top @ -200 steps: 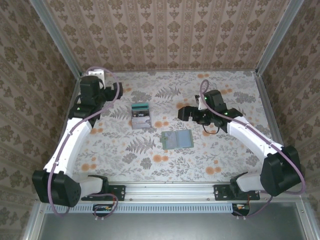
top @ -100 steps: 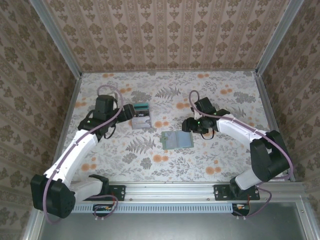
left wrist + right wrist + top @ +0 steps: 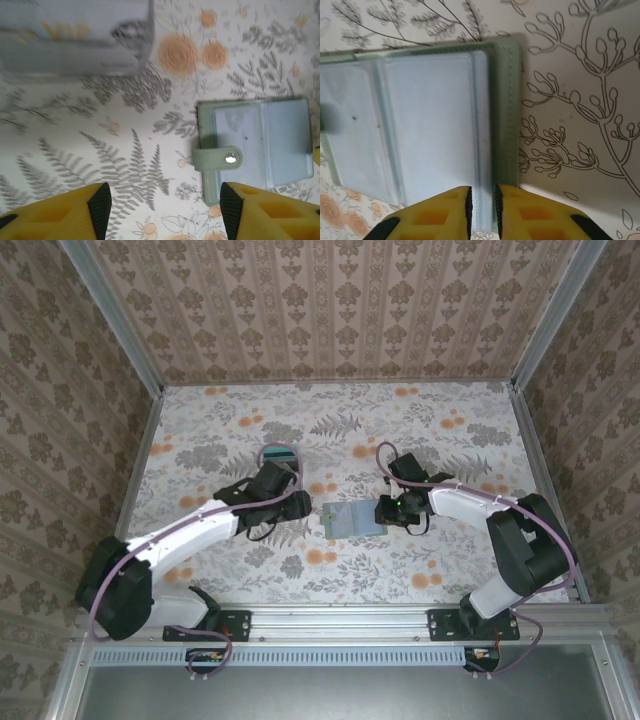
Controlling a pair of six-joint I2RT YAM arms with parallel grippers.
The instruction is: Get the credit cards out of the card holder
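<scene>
A metal rail (image 3: 340,621) runs along the near edge of the desk (image 3: 470,560), with both arm bases bolted to it. The strip of flowered desk between the rail and the arms lies free.

At the middle of the desk the card holder (image 3: 355,518) lies flat and open, inner side up, well away from every edge. Its two panels look pale blue-grey inside a dull green border. A green strap (image 3: 218,159) with a metal snap folds over its 9 o'clock edge. Whether any card sits in the sleeves I cannot tell.

The left pincer (image 3: 164,205) hangs over bare desk just at 9 o'clock of the holder. Its yellow fingers (image 3: 99,206) are spread wide and hold nothing.

The right pincer (image 3: 482,200) is at the holder's 3 o'clock edge. Its fingers are drawn almost together, leaving only a slit through which the edge of a pale panel shows. Whether they press on the holder I cannot tell.

Toward 11 o'clock from the holder, and apart from it, the credit cards (image 3: 75,42) lie in a stack on the desk. The top one is pale grey with gold letters, blurred in the left wrist view. In the top view the left arm covers most of the stack, leaving its teal far end in sight.

Beyond that, the desk runs open from 10 to 2 o'clock as far as the patterned walls (image 3: 340,310).
</scene>
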